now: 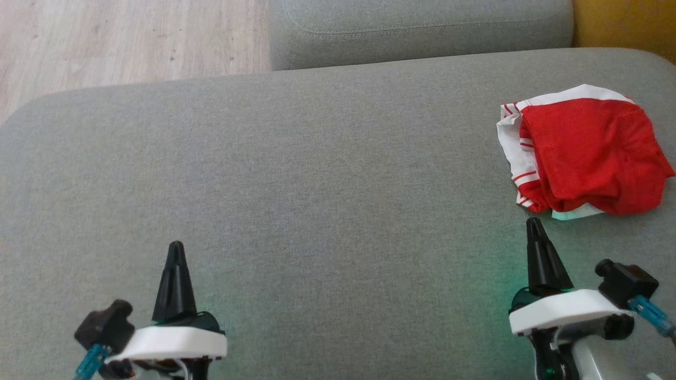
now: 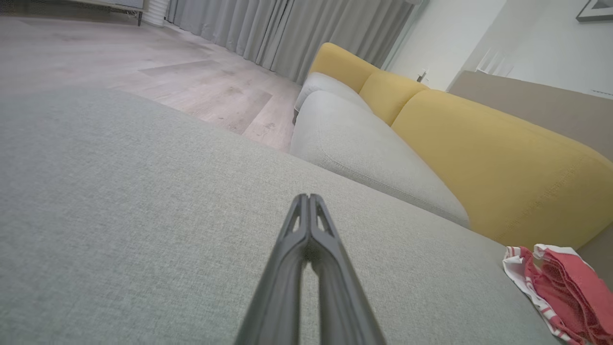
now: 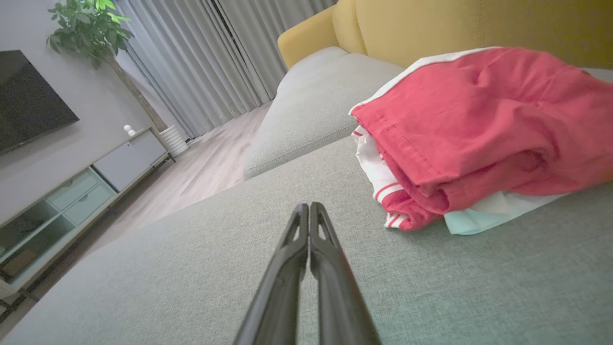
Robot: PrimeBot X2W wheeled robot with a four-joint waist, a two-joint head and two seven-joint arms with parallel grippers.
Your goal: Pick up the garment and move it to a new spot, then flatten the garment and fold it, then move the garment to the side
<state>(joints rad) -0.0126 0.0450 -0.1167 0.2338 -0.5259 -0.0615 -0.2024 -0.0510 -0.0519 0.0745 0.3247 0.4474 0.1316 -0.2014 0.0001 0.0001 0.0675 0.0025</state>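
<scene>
I'm looking down on a broad grey woven-fabric seat cushion [image 1: 317,184], which carries everything I'm working with. The red garment with white striped trim [image 1: 586,153] lies folded at the cushion's far right, close to the mustard-yellow upholstered backrest [image 2: 503,163]. My left gripper [image 1: 176,247] hangs over bare fabric at the lower left, fingers pressed together and holding nothing. My right gripper [image 1: 534,221] is likewise closed and empty. Its tip is just short of the garment's near edge and, as far as I can tell, not touching it. Beyond the cushion sits a second grey seat cushion [image 1: 422,31], and to its left is pale wood-plank flooring [image 1: 105,37]. The wrist views give me long grey pleated curtains [image 2: 287,33], a low cabinet with pale drawers [image 3: 72,191], a dark flat wall screen [image 3: 24,105] and a leafy green potted plant [image 3: 91,24].
</scene>
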